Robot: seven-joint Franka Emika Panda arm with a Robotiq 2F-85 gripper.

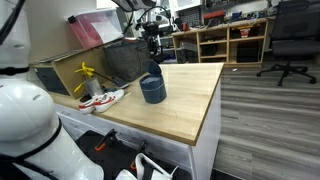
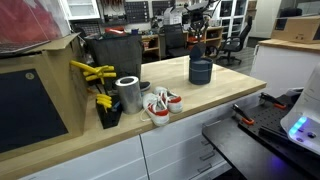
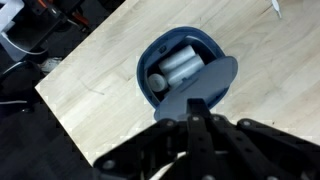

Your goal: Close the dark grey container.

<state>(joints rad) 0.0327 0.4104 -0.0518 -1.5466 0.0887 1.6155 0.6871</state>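
Note:
The dark grey container (image 3: 168, 62) is a small round blue-grey tub standing on the wooden table in both exterior views (image 1: 152, 92) (image 2: 201, 73). It is open, with two pale cylinders and a small round thing inside. Its matching round lid (image 3: 212, 82) is tilted and covers part of the tub's opening on one side. My gripper (image 3: 197, 108) is directly above the tub, its fingers pressed together above the lid. In both exterior views the gripper (image 1: 153, 58) (image 2: 197, 50) hangs just over the tub.
A large dark rectangular bin (image 2: 115, 50) stands at the back of the table. Yellow tools (image 2: 93, 74), a silver can (image 2: 128, 95) and red-and-white shoes (image 2: 160, 105) lie near it. The table edge (image 1: 205, 125) drops to the floor.

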